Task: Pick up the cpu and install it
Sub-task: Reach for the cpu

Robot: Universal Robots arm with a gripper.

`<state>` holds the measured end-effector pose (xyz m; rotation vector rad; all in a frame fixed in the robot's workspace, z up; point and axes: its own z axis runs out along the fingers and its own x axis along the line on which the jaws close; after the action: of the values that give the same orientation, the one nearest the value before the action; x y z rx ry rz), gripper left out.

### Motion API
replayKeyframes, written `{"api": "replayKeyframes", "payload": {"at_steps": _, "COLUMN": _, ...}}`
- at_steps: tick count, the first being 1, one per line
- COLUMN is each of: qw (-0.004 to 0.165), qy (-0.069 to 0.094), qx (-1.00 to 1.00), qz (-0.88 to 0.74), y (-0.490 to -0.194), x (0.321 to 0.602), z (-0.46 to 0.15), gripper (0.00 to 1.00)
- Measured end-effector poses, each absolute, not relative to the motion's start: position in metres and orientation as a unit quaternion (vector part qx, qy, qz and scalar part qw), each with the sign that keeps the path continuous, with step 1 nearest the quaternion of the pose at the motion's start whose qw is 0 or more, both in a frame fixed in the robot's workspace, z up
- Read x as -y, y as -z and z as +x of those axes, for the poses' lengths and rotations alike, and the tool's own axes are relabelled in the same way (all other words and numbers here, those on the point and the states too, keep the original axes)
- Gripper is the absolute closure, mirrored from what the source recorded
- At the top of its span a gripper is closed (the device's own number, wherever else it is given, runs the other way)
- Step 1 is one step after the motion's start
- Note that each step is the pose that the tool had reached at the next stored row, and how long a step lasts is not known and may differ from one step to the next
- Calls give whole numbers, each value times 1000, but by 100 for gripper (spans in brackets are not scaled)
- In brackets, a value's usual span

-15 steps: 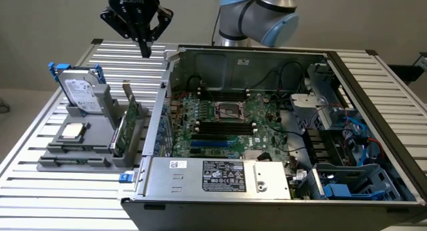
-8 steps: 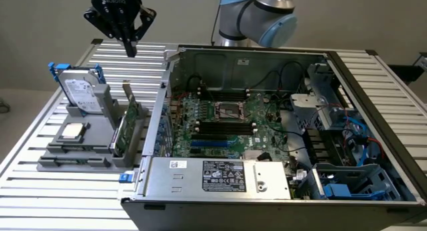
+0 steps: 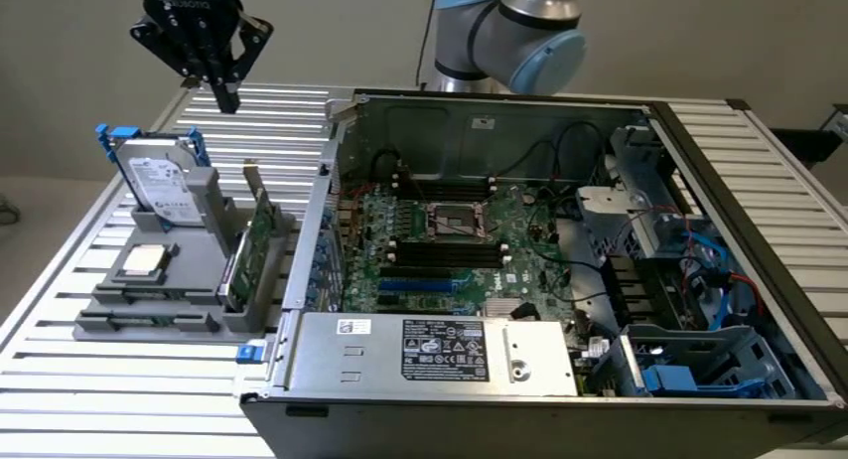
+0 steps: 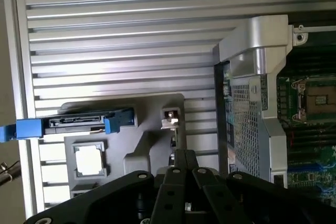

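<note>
The small flat square cpu (image 3: 143,262) with its silvery-beige metal top is lying in a recess of the grey plastic holder (image 3: 146,325) on the slatted metal surface (image 3: 133,399). It is looking light, stiff and fragile, probably best taken by its thin opposite edges. The black jaws are hanging shut and empty, well above the surface and apart from the cpu.

Exterior view's top edge chops off the top of the hand (image 3: 225,101), same for the arm (image 3: 510,32). Power supply label (image 3: 446,349) text is way too small to read. In the wrist view the hand's black body covers part of the grey holder (image 4: 149,109), and the socket (image 4: 317,98) runs off the edge.
</note>
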<state>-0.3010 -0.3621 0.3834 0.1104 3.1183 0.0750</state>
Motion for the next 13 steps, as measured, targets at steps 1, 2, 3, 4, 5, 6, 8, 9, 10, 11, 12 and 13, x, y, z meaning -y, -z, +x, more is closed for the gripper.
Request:
{"api": "replayKeyframes", "payload": {"at_steps": 1, "qw": 10, "qy": -24, "qx": -999, "qz": 35, "y": -383, "x": 362, "z": -306, "gripper": 89}}
{"api": "replayKeyframes", "payload": {"at_steps": 2, "qw": 10, "qy": -24, "qx": -999, "qz": 35, "y": -383, "x": 361, "z": -310, "gripper": 89}}
{"api": "replayKeyframes", "payload": {"at_steps": 3, "qw": 9, "qy": -24, "qx": -999, "qz": 35, "y": -382, "x": 361, "z": -315, "gripper": 89}}
{"api": "replayKeyframes", "payload": {"at_steps": 4, "qw": 7, "qy": -24, "qx": -999, "qz": 35, "y": -382, "x": 360, "z": -319, "gripper": 89}}
{"api": "replayKeyframes", "payload": {"at_steps": 5, "qw": 7, "qy": -24, "qx": -999, "qz": 35, "y": -382, "x": 360, "z": -324, "gripper": 89}}
{"api": "replayKeyframes", "payload": {"at_steps": 6, "qw": 6, "qy": -24, "qx": -999, "qz": 35, "y": -381, "x": 359, "z": -328, "gripper": 89}}
{"api": "replayKeyframes", "payload": {"at_steps": 8, "qw": 6, "qy": -24, "qx": -999, "qz": 36, "y": -380, "x": 359, "z": -338, "gripper": 89}}
{"api": "replayKeyframes", "payload": {"at_steps": 9, "qw": 6, "qy": -24, "qx": -999, "qz": 36, "y": -379, "x": 359, "z": -342, "gripper": 89}}
{"api": "replayKeyframes", "payload": {"at_steps": 10, "qw": 5, "qy": -24, "qx": -999, "qz": 36, "y": -379, "x": 359, "z": -347, "gripper": 89}}
{"api": "replayKeyframes", "payload": {"at_steps": 11, "qw": 5, "qy": -24, "qx": -999, "qz": 35, "y": -378, "x": 359, "z": -351, "gripper": 89}}
{"api": "replayKeyframes", "payload": {"at_steps": 12, "qw": 5, "qy": -24, "qx": -999, "qz": 35, "y": -377, "x": 359, "z": -356, "gripper": 89}}
{"api": "replayKeyframes", "payload": {"at_steps": 13, "qw": 5, "qy": -24, "qx": -999, "qz": 36, "y": -376, "x": 359, "z": -360, "gripper": 89}}
